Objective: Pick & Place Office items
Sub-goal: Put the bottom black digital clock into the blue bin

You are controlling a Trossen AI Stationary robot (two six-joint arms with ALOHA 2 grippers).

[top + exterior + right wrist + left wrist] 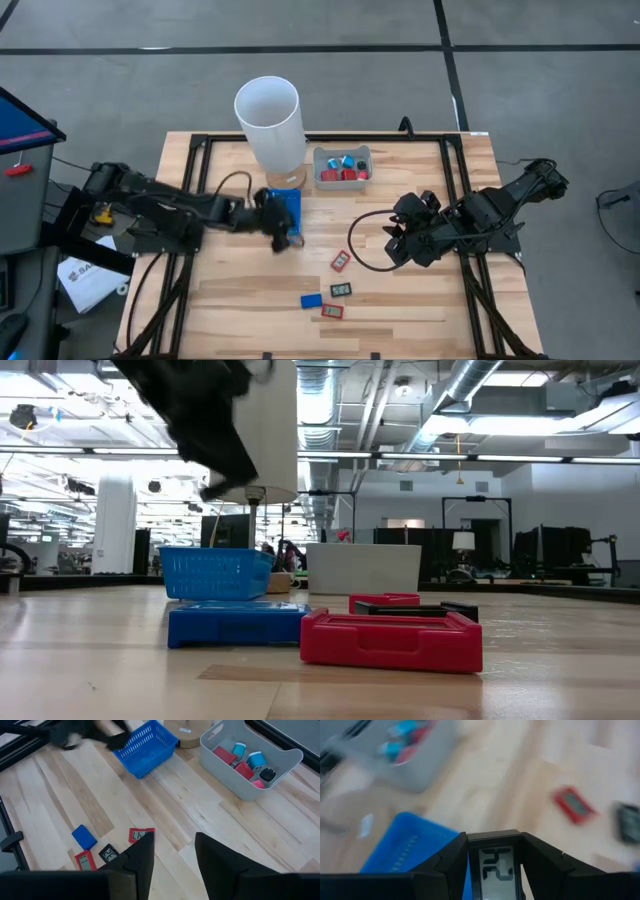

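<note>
Gripping a small black rectangular item (496, 870) with a grey digit display, the left gripper (280, 238) pinches it between both fingers beside the blue mesh basket (287, 206). 4 flat items (334, 289), red, black and blue, lie on pale wood planks (400, 310) to the right. Right gripper (396, 243) hangs parted, holding nothing.
</note>
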